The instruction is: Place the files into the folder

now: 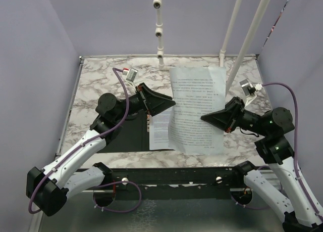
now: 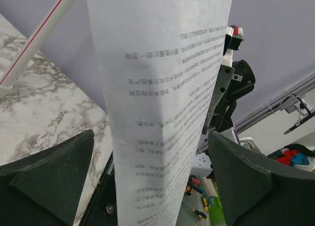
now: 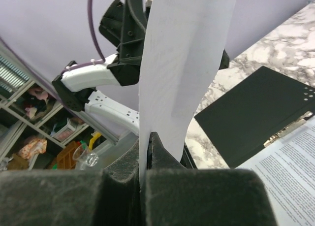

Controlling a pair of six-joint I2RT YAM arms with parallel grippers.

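Observation:
My right gripper (image 1: pixel 206 118) is shut on the right edge of one white printed sheet (image 1: pixel 197 108) and holds it upright above the table. In the right wrist view the pinched sheet (image 3: pixel 177 63) rises from between my closed fingertips (image 3: pixel 147 149). My left gripper (image 1: pixel 169 106) is open at the sheet's left edge. In the left wrist view the sheet (image 2: pixel 157 113) hangs between its spread fingers (image 2: pixel 54 172) without touching them. The folder (image 1: pixel 126 138) lies open and black on the table, also in the right wrist view (image 3: pixel 256 113). Another printed sheet (image 1: pixel 160 131) lies flat on it.
The marble table (image 1: pixel 101 75) has a black rail (image 1: pixel 176 175) along its near edge. White pipes (image 1: pixel 159 30) stand at the back centre and a slanted white pole (image 1: pixel 247 40) at the back right. Purple walls enclose both sides.

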